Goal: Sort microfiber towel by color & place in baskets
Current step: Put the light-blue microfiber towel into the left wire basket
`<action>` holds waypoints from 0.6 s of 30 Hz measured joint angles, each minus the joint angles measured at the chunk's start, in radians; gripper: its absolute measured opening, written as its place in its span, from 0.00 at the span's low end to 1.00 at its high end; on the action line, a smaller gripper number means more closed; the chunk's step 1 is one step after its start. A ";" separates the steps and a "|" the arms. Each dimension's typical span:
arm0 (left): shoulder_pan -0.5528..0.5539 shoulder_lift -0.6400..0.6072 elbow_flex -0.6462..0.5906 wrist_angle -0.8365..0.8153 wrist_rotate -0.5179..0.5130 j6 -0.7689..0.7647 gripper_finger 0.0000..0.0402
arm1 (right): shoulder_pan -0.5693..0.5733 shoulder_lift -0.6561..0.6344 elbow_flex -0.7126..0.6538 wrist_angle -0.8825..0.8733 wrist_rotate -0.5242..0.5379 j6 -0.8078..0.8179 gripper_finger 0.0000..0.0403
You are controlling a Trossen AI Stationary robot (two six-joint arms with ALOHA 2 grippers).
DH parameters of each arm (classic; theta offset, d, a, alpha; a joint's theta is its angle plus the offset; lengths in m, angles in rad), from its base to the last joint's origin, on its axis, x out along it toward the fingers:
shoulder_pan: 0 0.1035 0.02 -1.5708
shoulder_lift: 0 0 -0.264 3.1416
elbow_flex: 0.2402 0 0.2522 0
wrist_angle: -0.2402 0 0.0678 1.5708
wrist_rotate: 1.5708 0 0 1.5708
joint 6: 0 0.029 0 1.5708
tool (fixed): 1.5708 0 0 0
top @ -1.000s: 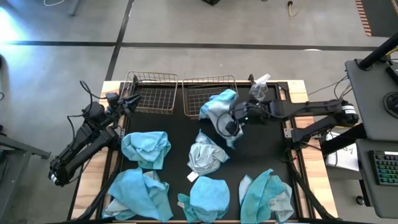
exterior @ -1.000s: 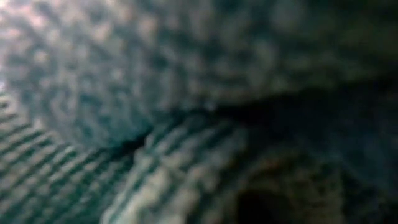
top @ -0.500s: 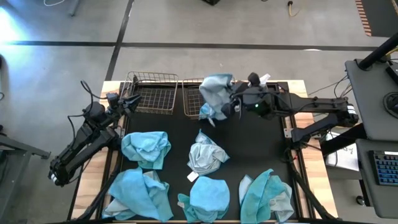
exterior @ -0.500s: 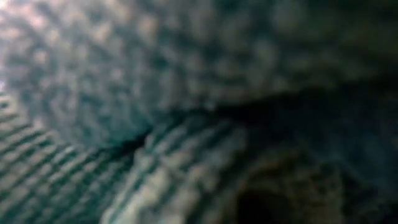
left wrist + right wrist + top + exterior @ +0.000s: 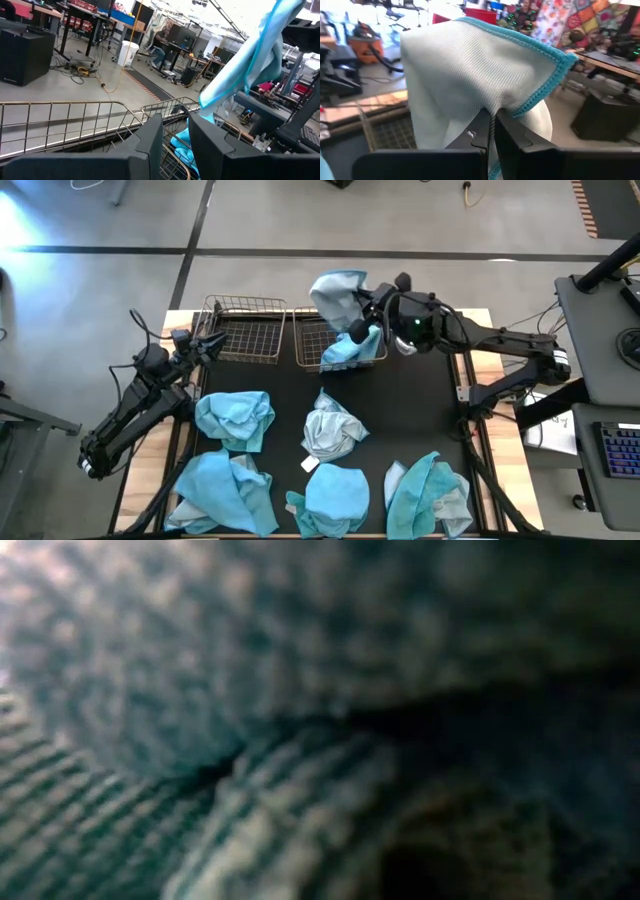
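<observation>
- Right gripper (image 5: 372,315) pinches a pale towel (image 5: 338,295), fingers closed tight.
- Below it sits 1 wire basket (image 5: 310,350).
- Left gripper (image 5: 175,135), slightly parted, holds nothing.

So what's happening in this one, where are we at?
The right pincer is shut on a pale, blue-edged microfiber towel and holds it over the right-hand brassy wire-mesh basket, with its lower end hanging above that basket. The matching left basket holds no towel. Five more crumpled towels lie on the black mat, among them a pale grey one mid-mat. The left pincer waits by the left basket.
</observation>
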 joint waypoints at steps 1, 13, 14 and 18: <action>0.000 0.000 0.000 0.000 0.000 0.000 0.20 | -0.011 0.010 0.000 0.017 -0.016 0.000 0.03; 0.000 0.000 -0.001 0.049 0.073 0.000 0.20 | -0.077 0.146 0.000 0.171 -0.225 0.054 0.03; 0.000 0.000 -0.001 0.081 0.115 0.000 0.20 | -0.077 0.157 0.000 0.182 -0.229 0.054 0.03; 0.000 0.000 -0.001 0.242 0.232 -0.014 0.20 | -0.077 0.190 0.010 0.210 -0.236 0.052 0.03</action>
